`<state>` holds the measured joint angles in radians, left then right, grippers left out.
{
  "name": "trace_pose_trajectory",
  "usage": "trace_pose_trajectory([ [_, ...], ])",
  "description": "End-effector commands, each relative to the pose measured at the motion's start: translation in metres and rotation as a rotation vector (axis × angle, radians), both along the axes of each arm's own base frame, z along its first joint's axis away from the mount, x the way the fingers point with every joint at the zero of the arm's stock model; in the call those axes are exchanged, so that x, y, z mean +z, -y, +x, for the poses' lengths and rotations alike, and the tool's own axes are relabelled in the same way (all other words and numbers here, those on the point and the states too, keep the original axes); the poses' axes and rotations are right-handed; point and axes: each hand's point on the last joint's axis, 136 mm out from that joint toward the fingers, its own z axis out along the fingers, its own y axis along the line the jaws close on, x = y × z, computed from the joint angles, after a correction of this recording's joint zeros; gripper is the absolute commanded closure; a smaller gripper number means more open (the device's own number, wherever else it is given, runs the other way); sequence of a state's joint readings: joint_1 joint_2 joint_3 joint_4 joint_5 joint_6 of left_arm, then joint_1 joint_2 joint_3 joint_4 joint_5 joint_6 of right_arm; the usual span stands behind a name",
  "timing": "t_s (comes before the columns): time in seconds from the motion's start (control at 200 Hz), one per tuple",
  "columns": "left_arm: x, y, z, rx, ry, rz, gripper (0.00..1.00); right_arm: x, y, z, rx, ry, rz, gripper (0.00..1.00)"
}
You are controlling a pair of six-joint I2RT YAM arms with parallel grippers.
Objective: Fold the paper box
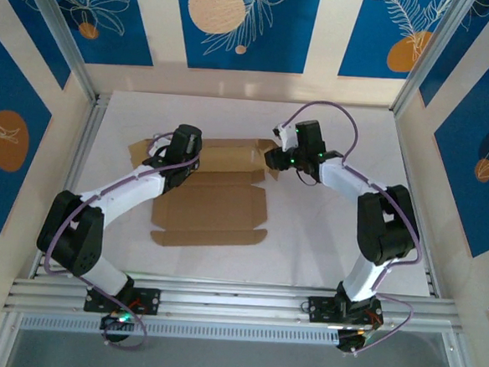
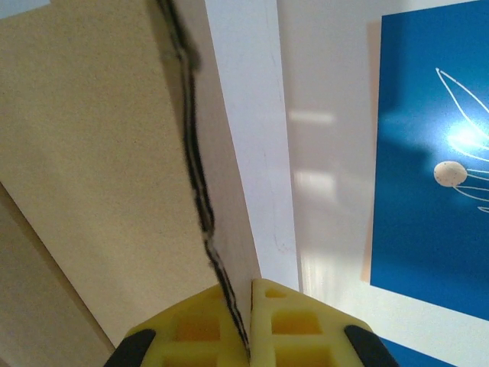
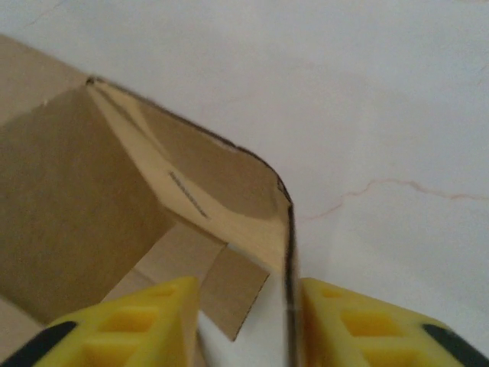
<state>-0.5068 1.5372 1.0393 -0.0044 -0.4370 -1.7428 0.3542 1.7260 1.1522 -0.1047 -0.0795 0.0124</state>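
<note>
The paper box (image 1: 209, 210) lies brown and partly folded on the white table, its base flat and its back wall (image 1: 229, 159) raised. My left gripper (image 1: 176, 157) is at the wall's left end. In the left wrist view the gripper (image 2: 248, 325) is shut on the thin cardboard edge (image 2: 200, 191) of a panel (image 2: 92, 153). My right gripper (image 1: 274, 159) is at the wall's right end. In the right wrist view its jaws (image 3: 248, 329) stand apart around the upright end flap (image 3: 289, 252). The flap rests against the right finger (image 3: 359, 329), and the left finger (image 3: 137, 321) is clear of it.
An aluminium rail (image 1: 236, 302) runs along the near table edge by the arm bases. Panel walls with blue prints (image 1: 239, 23) enclose the table on three sides. Bare white table (image 1: 324, 239) lies right of the box.
</note>
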Motion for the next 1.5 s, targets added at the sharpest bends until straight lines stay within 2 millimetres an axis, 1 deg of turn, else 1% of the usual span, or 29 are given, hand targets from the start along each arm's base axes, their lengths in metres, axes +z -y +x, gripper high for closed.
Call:
trace_pose_trajectory([
  [0.0, 0.0, -0.002, -0.004, -0.019, 0.007, 0.035, 1.0, 0.015, -0.01, -0.021, 0.029, -0.029, 0.066, 0.69],
  [0.04, 0.0, -0.003, -0.004, -0.018, 0.006, 0.034, 1.0, 0.016, -0.011, -0.024, 0.023, -0.046, 0.083, 0.72],
  [0.1, 0.0, -0.002, -0.005, -0.019, 0.01, 0.032, 1.0, 0.019, -0.014, -0.029, 0.017, -0.069, 0.109, 0.73],
  [0.165, -0.001, -0.003, -0.005, -0.02, 0.01, 0.035, 1.0, 0.026, -0.018, -0.034, 0.017, -0.079, 0.146, 0.74],
  [0.29, -0.002, -0.003, -0.006, -0.022, 0.014, 0.037, 1.0, 0.045, -0.024, -0.04, 0.003, -0.091, 0.251, 0.74],
  [0.37, -0.004, -0.003, -0.006, -0.024, 0.014, 0.038, 1.0, 0.053, -0.032, -0.043, 0.011, -0.12, 0.313, 0.75],
  [0.415, -0.003, -0.003, -0.006, -0.028, 0.023, 0.04, 1.0, 0.054, -0.036, -0.045, 0.012, -0.129, 0.319, 0.75],
  [0.53, 0.004, -0.001, -0.003, -0.041, 0.067, 0.045, 1.0, 0.043, -0.043, -0.05, 0.009, -0.129, 0.289, 0.73],
  [0.625, 0.01, 0.003, 0.0, -0.062, 0.107, 0.042, 1.0, 0.034, -0.05, -0.053, 0.011, -0.117, 0.288, 0.7],
  [0.71, 0.013, 0.006, 0.002, -0.079, 0.131, 0.035, 1.0, 0.034, -0.057, -0.055, 0.021, -0.096, 0.311, 0.67],
  [0.815, 0.019, 0.01, 0.003, -0.109, 0.173, 0.053, 1.0, 0.031, -0.066, -0.056, 0.066, -0.05, 0.301, 0.61],
  [0.88, 0.025, 0.013, 0.006, -0.136, 0.23, 0.061, 1.0, 0.025, -0.068, -0.055, 0.091, -0.038, 0.29, 0.58],
  [0.96, 0.028, 0.019, 0.009, -0.175, 0.298, 0.062, 1.0, 0.024, -0.073, -0.056, 0.143, -0.01, 0.284, 0.56],
  [1.115, 0.024, 0.025, 0.008, -0.236, 0.312, 0.076, 1.0, 0.022, -0.079, -0.06, 0.236, 0.063, 0.23, 0.53],
  [1.226, 0.018, 0.024, 0.006, -0.261, 0.308, 0.085, 1.0, 0.019, -0.081, -0.062, 0.309, 0.112, 0.18, 0.52],
  [1.306, 0.013, 0.024, 0.004, -0.277, 0.295, 0.089, 1.0, 0.021, -0.084, -0.068, 0.382, 0.147, 0.164, 0.52],
  [1.346, 0.011, 0.023, 0.003, -0.285, 0.295, 0.09, 1.0, 0.022, -0.087, -0.075, 0.435, 0.158, 0.17, 0.51],
  [1.406, 0.007, 0.022, 0.001, -0.295, 0.287, 0.09, 1.0, 0.022, -0.092, -0.084, 0.502, 0.176, 0.167, 0.48],
  [1.496, 0.006, 0.02, 0.0, -0.305, 0.291, 0.088, 1.0, 0.017, -0.093, -0.088, 0.545, 0.192, 0.14, 0.43],
])
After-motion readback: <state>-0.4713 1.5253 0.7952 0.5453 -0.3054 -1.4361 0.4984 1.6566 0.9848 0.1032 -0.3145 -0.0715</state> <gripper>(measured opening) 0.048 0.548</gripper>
